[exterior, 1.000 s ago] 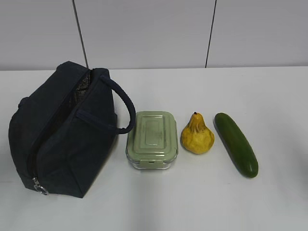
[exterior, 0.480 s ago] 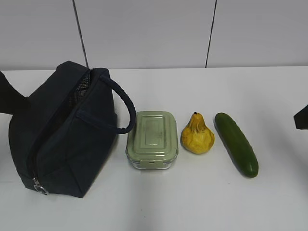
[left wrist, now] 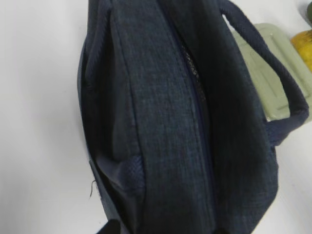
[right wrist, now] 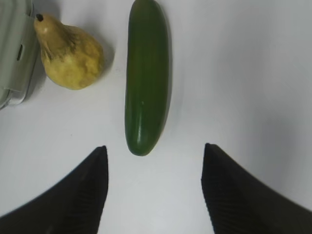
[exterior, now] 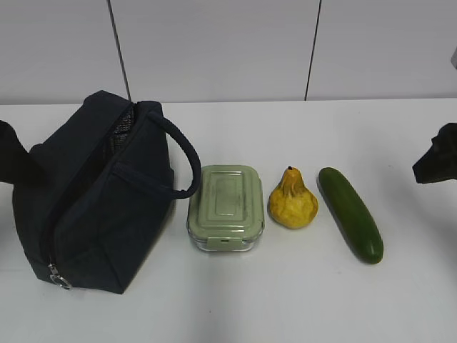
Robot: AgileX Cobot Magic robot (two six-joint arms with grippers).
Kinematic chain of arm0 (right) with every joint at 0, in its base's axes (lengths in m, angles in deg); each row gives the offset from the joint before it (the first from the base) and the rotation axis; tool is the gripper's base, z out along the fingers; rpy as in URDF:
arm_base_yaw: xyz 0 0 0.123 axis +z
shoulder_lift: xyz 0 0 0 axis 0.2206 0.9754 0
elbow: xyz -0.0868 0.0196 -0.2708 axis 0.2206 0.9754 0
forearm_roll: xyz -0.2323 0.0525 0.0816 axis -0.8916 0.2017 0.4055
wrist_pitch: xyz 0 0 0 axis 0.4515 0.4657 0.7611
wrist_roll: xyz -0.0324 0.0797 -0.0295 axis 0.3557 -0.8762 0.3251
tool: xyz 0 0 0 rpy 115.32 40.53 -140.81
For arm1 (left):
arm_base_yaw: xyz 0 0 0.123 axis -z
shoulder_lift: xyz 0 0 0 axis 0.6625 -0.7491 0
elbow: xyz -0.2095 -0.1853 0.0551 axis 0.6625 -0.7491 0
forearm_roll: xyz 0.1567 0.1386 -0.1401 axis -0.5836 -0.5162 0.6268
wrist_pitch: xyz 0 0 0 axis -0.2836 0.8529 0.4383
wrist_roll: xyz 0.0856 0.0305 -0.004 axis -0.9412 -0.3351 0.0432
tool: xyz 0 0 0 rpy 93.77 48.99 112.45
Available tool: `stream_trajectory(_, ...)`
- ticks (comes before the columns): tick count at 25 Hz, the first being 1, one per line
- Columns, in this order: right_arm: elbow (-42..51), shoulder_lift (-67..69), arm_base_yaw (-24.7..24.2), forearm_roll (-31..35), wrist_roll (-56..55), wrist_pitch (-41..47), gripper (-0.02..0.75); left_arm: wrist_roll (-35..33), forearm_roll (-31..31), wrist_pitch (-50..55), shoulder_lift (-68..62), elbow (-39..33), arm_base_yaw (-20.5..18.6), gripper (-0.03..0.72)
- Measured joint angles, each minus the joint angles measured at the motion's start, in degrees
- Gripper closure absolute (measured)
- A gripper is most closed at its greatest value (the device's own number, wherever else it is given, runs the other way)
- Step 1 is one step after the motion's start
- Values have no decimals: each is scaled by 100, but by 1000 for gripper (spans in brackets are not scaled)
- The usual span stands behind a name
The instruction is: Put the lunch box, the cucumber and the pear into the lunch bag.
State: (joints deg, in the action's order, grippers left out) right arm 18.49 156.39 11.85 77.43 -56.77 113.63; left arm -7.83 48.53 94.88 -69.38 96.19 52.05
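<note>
The navy lunch bag (exterior: 93,207) stands at the left, its silver zipper pull (exterior: 57,279) at the near end and grey lining showing at the far end. The sage-lidded lunch box (exterior: 226,207), the yellow pear (exterior: 293,201) and the dark green cucumber (exterior: 350,213) lie in a row to its right. My left gripper (exterior: 7,150) hovers at the bag's left side; in the left wrist view (left wrist: 163,230) only its spread tips show, over the bag (left wrist: 165,126). My right gripper (exterior: 435,164) is open and empty, right of the cucumber (right wrist: 145,78), whose near end only appears between the fingertips (right wrist: 97,165) in the right wrist view.
The white table (exterior: 300,300) ends at a grey panelled wall (exterior: 214,50) behind. In the right wrist view the pear (right wrist: 68,58) and a corner of the lunch box (right wrist: 12,53) lie left of the cucumber. The lunch box (left wrist: 268,73) sits close against the bag's handle (left wrist: 273,83).
Both grippers have come into the exterior view, the left from the left edge toward the bag, the right from the right edge toward the cucumber. The objects have not moved.
</note>
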Motion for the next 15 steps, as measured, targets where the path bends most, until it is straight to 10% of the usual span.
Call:
stream_trajectory(9,-309,467,0,364,297,-38,267,14,31,-292,-634,6,0,349)
stream_trajectory(15,-368,833,0,629,509,-62,267,14,109,-490,-732,6,0,672)
